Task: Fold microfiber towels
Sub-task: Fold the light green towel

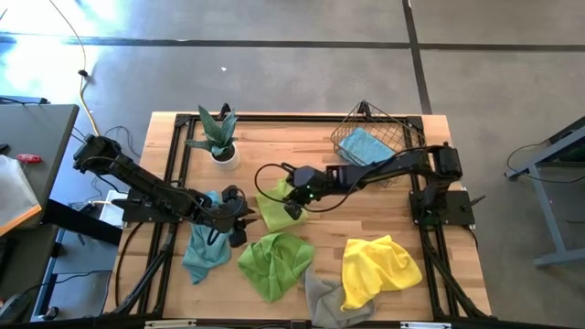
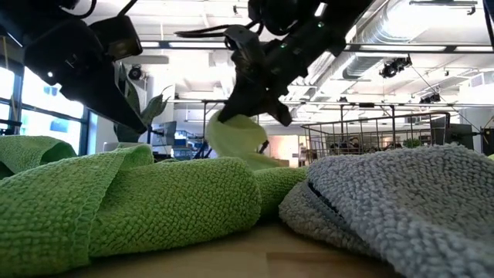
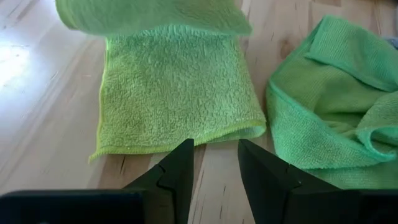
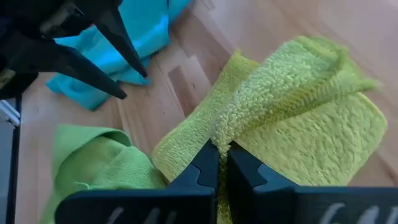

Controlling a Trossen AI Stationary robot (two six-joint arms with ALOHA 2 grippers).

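A lime green towel lies mid-table, partly folded, with one part raised off the wood. My right gripper is shut on that raised part; the low view also shows the right gripper above the towel. My left gripper stands open on the towel's left, its fingertips just short of the towel's flat edge. A darker green towel, a teal towel, a grey towel and a yellow towel lie crumpled along the near side. My right gripper pinches a bunched fold of the lime towel's upper layer between its two fingers. The fingers slant down from the table's right side. The pinched part is lifted and droops over, while the lower layer stays flat on the table.
A copper wire basket holding a folded teal towel stands at the far right. A potted plant stands at the far left. Bare wood lies right of the lime towel.
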